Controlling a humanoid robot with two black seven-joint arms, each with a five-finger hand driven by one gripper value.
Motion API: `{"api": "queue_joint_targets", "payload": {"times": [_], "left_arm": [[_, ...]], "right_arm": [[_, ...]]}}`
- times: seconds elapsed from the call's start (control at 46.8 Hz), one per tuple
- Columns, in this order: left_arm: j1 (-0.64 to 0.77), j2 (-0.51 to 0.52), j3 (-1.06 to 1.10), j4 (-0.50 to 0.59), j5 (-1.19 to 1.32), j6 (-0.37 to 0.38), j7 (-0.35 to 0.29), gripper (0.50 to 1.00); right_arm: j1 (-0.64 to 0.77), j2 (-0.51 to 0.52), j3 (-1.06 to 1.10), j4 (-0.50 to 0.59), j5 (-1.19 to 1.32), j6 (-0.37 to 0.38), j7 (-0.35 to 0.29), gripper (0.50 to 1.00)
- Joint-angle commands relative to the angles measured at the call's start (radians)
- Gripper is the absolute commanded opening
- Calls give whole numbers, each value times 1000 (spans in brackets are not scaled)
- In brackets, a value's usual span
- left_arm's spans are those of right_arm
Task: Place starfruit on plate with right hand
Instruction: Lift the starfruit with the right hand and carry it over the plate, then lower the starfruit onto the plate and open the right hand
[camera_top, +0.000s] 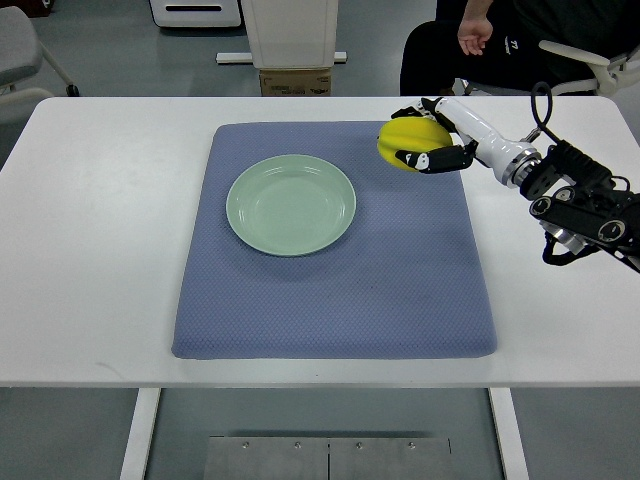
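The right hand (432, 135) reaches in from the right edge and holds the starfruit (408, 144) — its fingers (432, 160) are curled around the yellow fruit, dark fingertips wrapping its near and far sides. The starfruit sits over the mat (330, 290) near its 1 o'clock corner; whether it touches the mat or is lifted clear cannot be told from this view. The plate (291, 204) is pale green and lies flat on the mat, left of centre, at about 8 o'clock from the fruit and apart from it. The blue-grey mat covers the middle of the white desk (90, 250). The arm's black wrist joints and cables show at 3 o'clock, over the bare desk beside the mat. Beyond the desk's far edge, at 1 o'clock, a person (476, 35) sits in dark clothing — one hand rests open near the lap.
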Motion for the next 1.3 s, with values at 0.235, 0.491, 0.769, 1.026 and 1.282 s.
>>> {"api": "queue_joint_targets", "payload": {"times": [0.235, 0.491, 0.769, 1.026, 1.282], "left_arm": [[0, 0, 0, 0, 0, 0, 0, 1000], [0, 0, 0, 0, 0, 0, 0, 1000], [0, 0, 0, 0, 0, 0, 0, 1000], [0, 0, 1, 0, 0, 0, 0, 1000], [0, 0, 0, 0, 0, 0, 0, 1000]], "right_arm": [[-1, 182, -1, -33, 1, 0, -18, 500], [-24, 246, 2, -59, 1, 0, -23, 500], [-47, 281, 2, -59, 3, 0, -23, 500], [-56, 286, 5, -64, 18, -10, -44, 670], [-59, 285, 88, -65, 49, -16, -44, 983]]}}
